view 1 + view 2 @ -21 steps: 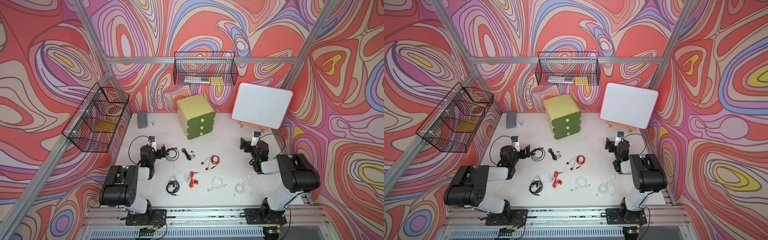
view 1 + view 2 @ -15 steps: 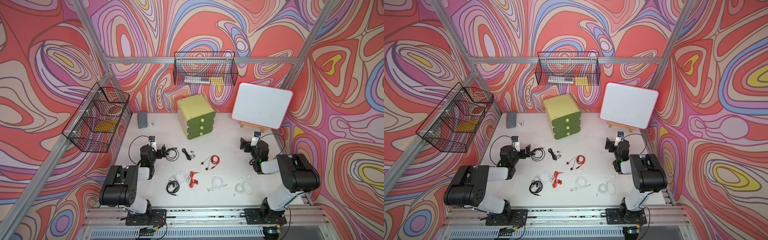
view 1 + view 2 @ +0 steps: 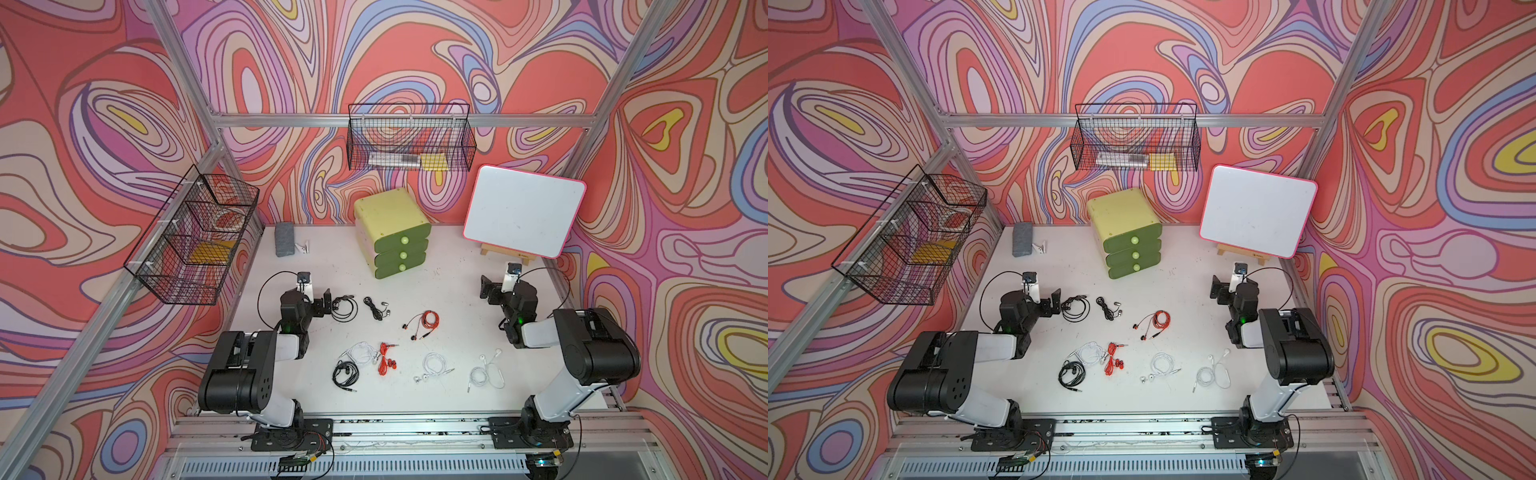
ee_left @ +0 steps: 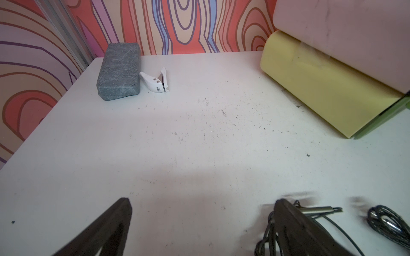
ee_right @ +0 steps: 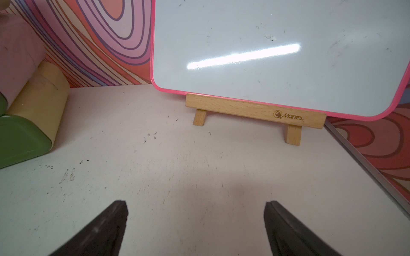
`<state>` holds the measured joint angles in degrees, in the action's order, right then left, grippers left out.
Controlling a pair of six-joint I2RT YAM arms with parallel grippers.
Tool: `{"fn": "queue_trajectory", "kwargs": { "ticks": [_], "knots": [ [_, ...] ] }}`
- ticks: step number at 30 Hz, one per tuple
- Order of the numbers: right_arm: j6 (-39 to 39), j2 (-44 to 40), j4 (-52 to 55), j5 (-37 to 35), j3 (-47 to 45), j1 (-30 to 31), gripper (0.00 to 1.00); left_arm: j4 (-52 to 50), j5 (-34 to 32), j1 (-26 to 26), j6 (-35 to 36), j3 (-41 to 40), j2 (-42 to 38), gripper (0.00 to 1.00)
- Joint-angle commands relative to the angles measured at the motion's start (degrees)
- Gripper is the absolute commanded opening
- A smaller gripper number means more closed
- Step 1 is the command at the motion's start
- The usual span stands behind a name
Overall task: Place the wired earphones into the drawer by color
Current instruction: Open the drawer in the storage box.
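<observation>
Left claw (image 4: pixel 203 202) and right claw (image 5: pixel 196 204) gape wide and empty, we reckon ready for the loose earphones (image 3: pixel 385 360) (drawers (image 3: pixel 402 254) all shut).

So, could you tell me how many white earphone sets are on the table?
3 white sets: one front-centre beside a red set, one right of it, one nearest the right arm. None appears hidden.

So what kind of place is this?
Probably a robot test cell: two arms bolted to a rail, an aluminium frame with swirl-patterned walls, and earphones laid out by a drawer unit.
</observation>
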<state>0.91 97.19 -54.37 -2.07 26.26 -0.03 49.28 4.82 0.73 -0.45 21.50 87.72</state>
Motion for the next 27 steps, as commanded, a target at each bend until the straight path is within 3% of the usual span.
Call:
{"fn": "queue_trajectory", "kwargs": {
  "ticks": [1, 27],
  "knots": [
    [-0.28, 0.11, 0.11, 0.35, 0.72, 0.12, 0.98, 1.44, 0.83, 0.22, 0.35, -0.14, 0.17, 0.99],
    [-0.27, 0.15, 0.23, 0.4, 0.81, 0.12, 0.98, 0.38, -2.01, 0.23, -0.72, 0.48, 0.26, 0.99]
  ]
}}
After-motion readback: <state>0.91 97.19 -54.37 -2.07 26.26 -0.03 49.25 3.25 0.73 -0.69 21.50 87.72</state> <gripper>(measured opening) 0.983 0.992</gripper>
